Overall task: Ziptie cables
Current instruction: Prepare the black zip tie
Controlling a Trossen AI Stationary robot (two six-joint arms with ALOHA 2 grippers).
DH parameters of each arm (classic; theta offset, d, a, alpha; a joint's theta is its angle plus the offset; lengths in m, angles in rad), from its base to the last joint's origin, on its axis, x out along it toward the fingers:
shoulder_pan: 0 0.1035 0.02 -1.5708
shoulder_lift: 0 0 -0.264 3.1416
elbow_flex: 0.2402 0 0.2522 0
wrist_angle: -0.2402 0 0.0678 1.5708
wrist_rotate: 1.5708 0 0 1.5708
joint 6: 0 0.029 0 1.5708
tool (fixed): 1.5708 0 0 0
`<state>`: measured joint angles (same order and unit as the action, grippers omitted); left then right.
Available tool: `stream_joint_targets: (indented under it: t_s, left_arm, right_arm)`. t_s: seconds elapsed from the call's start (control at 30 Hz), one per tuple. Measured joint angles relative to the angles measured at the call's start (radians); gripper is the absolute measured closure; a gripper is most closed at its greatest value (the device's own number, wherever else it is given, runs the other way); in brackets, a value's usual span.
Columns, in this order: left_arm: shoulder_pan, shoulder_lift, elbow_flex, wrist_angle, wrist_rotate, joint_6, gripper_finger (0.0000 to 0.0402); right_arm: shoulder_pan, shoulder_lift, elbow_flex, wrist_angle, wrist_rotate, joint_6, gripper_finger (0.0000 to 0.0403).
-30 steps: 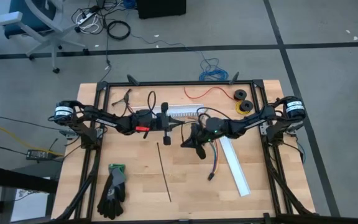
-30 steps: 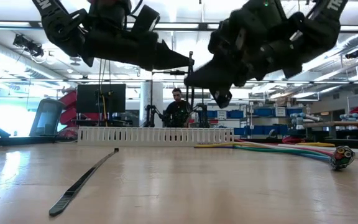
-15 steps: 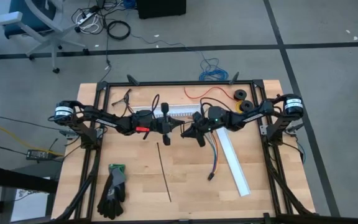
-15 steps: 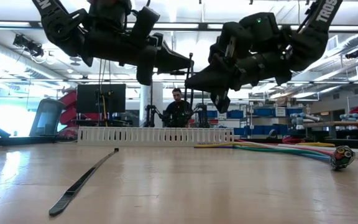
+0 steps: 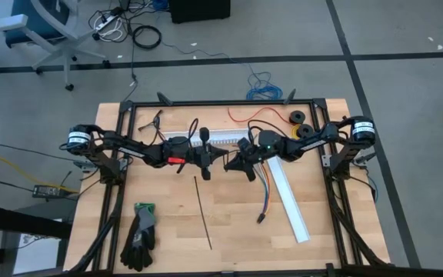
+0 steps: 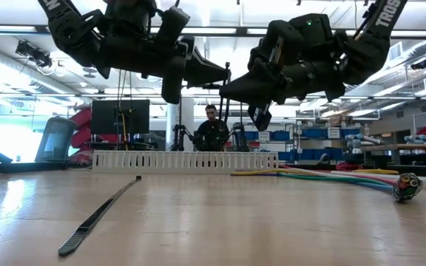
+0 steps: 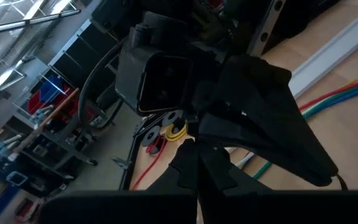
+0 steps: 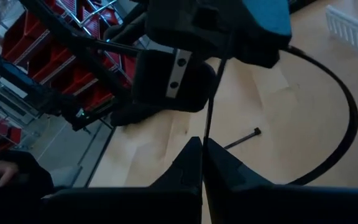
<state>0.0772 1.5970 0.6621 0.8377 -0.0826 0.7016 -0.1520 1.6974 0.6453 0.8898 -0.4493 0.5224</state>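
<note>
Cables point(image 5: 265, 189) lay loose on worktop point(image 5: 168, 231), beside white channel point(image 5: 291, 204), untied. Hovered above, tip to tip at mid-worktop, well clear of them: left claw point(image 5: 221, 154) and right claw point(image 5: 231, 163), both closed on a thin black zip tie. Another zip tie point(image 5: 204, 212) lay apart, ungrasped.

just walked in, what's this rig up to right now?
Cable zip-tying setup, nothing tied yet. Both arms hang above the middle of the table with fingertips nearly meeting: left gripper and right gripper, both shut on a thin black zip tie. The cables lie loose on the wood next to a white channel piece, ending at a dark connector. Another black zip tie lies flat and untouched nearer the front, with gloves off to the left.
</note>
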Motion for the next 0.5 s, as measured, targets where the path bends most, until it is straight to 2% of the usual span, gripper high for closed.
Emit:
stream_joint_targets:
  t_s: [0.5]
  left_arm:
    - [0.014,0.0,0.0,-0.007,-0.046,0.03,0.0401]
  right_arm:
    - [0.013,0.0,0.0,0.0,0.0,0.007,0.0403]
